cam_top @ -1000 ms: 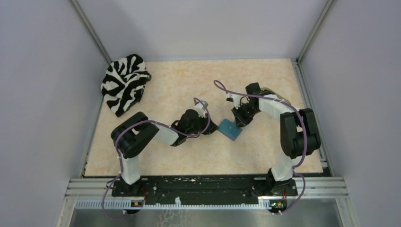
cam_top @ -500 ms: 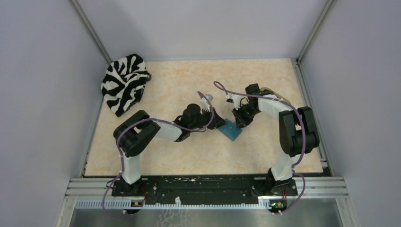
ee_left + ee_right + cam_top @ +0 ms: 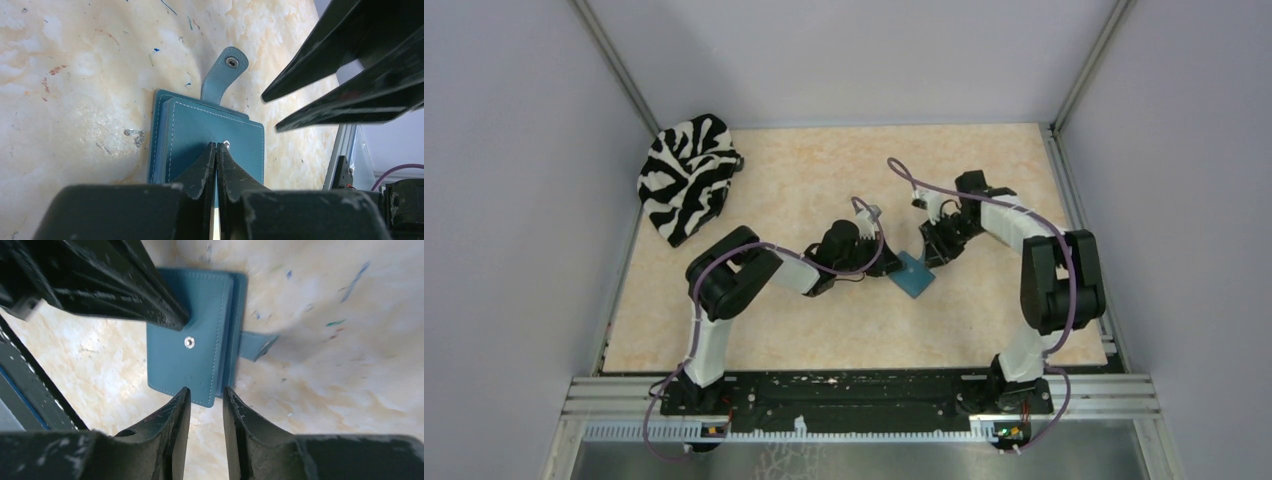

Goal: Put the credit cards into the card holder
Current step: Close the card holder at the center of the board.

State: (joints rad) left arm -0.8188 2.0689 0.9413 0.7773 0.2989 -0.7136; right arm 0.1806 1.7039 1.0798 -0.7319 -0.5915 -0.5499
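The card holder [image 3: 913,277] lies folded shut near the middle of the tabletop [image 3: 804,330]. Its snap tab [image 3: 222,75] is undone and sticks out past one edge. It sits about where it was a second ago.

What has changed is the arms around it. My left claw [image 3: 216,148] has come in from the left and closed up as it travelled. Its fingers are now pressed together, with nothing between them that I can make out. Their tips rest on the cover right beside the snap stud [image 3: 188,342]. Whether they press down or only touch, I cannot tell.

My right claw [image 3: 206,392] has eased apart a little. It hangs slightly spread over a corner on the wallet's far-right side and grips nothing. That arm has also risen a touch.

I read this as the left pinning the cover while the right gets ready to lift a flap and open the wallet. I see no credit cards in any view, so loading looks well off. If the left tips slide, the whole wallet may skate across the tabletop instead of opening.

The zebra-striped cloth [image 3: 686,175] sits well apart in the far left corner.
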